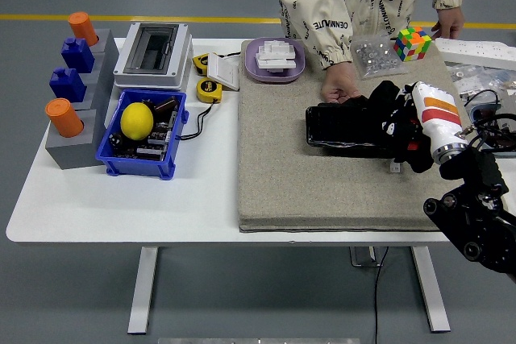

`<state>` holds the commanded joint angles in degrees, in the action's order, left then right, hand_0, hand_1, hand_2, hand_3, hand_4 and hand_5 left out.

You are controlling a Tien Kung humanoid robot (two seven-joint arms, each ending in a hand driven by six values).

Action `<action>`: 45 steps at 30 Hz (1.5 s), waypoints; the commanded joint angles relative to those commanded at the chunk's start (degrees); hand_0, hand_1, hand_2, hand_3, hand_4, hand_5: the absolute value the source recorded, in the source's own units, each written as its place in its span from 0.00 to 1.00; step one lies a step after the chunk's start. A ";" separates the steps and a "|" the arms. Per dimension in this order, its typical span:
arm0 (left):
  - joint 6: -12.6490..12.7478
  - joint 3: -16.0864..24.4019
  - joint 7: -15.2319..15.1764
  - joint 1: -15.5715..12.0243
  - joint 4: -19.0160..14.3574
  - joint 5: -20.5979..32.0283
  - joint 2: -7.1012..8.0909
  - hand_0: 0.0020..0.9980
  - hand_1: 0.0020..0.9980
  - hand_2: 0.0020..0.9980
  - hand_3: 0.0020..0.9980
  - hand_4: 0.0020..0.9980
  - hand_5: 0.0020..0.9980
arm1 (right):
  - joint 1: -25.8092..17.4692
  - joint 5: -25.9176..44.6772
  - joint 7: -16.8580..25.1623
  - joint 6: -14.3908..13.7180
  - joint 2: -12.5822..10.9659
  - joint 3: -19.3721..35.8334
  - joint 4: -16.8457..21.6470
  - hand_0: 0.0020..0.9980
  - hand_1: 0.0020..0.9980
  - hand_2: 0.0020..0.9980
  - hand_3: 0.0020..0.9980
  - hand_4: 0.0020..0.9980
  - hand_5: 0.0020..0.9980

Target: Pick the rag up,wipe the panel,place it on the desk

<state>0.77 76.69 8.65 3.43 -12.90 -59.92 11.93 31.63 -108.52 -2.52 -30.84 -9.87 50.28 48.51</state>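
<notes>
Right hand [397, 128], black-fingered below a white forearm cuff with an orange band, clenched around the dark crumpled rag [385, 110] and pressed with it onto the right end of the glossy black rectangular panel [351, 129]. Rag bunched under the fingers, covering the panel's right part. Panel flat on the grey-beige felt mat [306, 183] spread over the desk's right half, toward the mat's far side. Just off the panel's near right corner, a small white connector [394, 167] on the mat.

At the panel's far left corner, a person's hand [341, 84] resting on it from the far edge; the person's other hand [449, 20] at the far right corner, by a white power strip [476, 52]. Near the mat's far edge, a multicoloured puzzle cube [413, 43] beside a clear bag of small metal parts [374, 55].

Further left, a lilac bowl of white pieces [275, 60], then on the white desk [121, 207] a blue bin [143, 136] holding a yellow lemon [137, 120].
</notes>
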 joint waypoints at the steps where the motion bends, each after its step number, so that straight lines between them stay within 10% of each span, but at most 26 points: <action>1: 0.00 0.02 0.00 0.00 0.01 0.00 0.00 0.61 0.64 0.64 0.56 0.63 0.45 | 0.14 0.06 0.01 -0.01 0.25 -0.29 -0.07 0.14 0.22 0.29 0.36 0.84 0.02; 26: 0.01 -0.37 0.00 0.89 0.05 0.32 0.09 0.61 0.64 0.64 0.56 0.63 0.45 | 7.18 1.64 0.16 0.11 9.59 -16.15 0.58 0.14 0.22 0.29 0.36 0.84 0.02; 45: 0.04 0.12 -0.04 0.57 -0.24 -0.09 0.03 0.61 0.64 0.64 0.56 0.63 0.45 | 5.62 1.12 0.11 0.13 5.11 -11.95 0.10 0.14 0.22 0.29 0.36 0.84 0.03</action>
<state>0.80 76.81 8.61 4.00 -13.15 -60.01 11.96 37.25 -107.40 -2.41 -30.71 -4.75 38.33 48.60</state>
